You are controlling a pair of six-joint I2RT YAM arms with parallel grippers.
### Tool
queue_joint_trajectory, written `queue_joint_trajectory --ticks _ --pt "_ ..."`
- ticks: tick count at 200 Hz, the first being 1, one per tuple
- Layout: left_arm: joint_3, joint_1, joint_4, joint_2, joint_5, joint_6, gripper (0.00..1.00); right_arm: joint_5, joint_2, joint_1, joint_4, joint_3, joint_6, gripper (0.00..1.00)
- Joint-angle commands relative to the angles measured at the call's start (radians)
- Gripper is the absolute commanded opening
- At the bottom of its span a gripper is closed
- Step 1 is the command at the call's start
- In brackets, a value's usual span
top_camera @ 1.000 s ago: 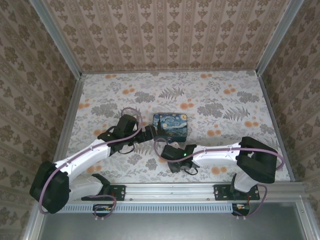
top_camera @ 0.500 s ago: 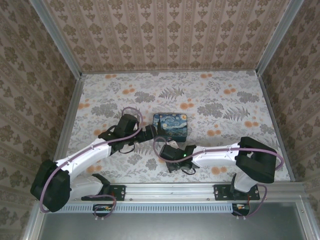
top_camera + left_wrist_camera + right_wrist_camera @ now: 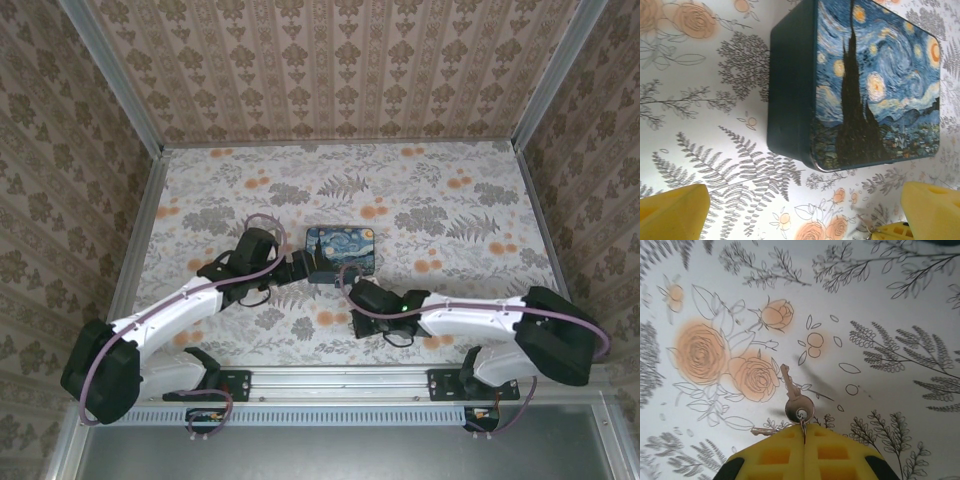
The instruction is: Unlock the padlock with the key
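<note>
Right pincer [image 3: 804,432] pinches small silver key [image 3: 799,405], seemingly by its ring; left pincer [image 3: 805,205] wide. Next I seat it in padlock.

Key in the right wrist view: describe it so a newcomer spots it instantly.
Start at the floral table cover, then the yellow right gripper at the bottom edge. The silver key sticks out from between its shut fingers by its ring, round head nearest, blade pointing up-left toward an orange rose. Unlike the second key, poking out sideways and mostly hidden, it shows whole.

White arms [image 3: 170,312], purple cables [image 3: 262,219], yellow jaws
</note>
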Motion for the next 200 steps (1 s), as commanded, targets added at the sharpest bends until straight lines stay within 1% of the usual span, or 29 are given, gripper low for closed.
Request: queue_joint_trajectory --ticks 1,27,52,71,107,171,200 --pt "0.021 -0.021 0.047 0.013 0.044 -0.033 1.00 -0.043 -0.080 -0.030 0.063 -0.037 0.031 0.00" --pt "0.043 -0.070 0.078 0.051 0.058 -0.072 1.00 -0.069 -0.146 -0.070 0.088 -0.063 0.046 0.00" --pt "0.033 -0.119 0.173 0.102 0.081 -0.149 0.99 -0.083 -0.175 -0.089 0.101 -0.068 0.050 0.00" --pt "0.029 -0.156 0.246 0.147 0.096 -0.195 0.94 -0.092 -0.186 -0.095 0.113 -0.064 0.051 0.00" --pt "0.046 -0.214 0.306 0.212 0.092 -0.242 0.83 -0.106 -0.186 -0.099 0.136 -0.046 0.054 0.00" --pt "0.056 -0.247 0.350 0.269 0.096 -0.281 0.66 -0.112 -0.186 -0.102 0.148 -0.009 0.044 0.00" --pt "0.056 -0.259 0.374 0.287 0.101 -0.295 0.65 -0.114 -0.183 -0.104 0.153 -0.001 0.042 0.00"
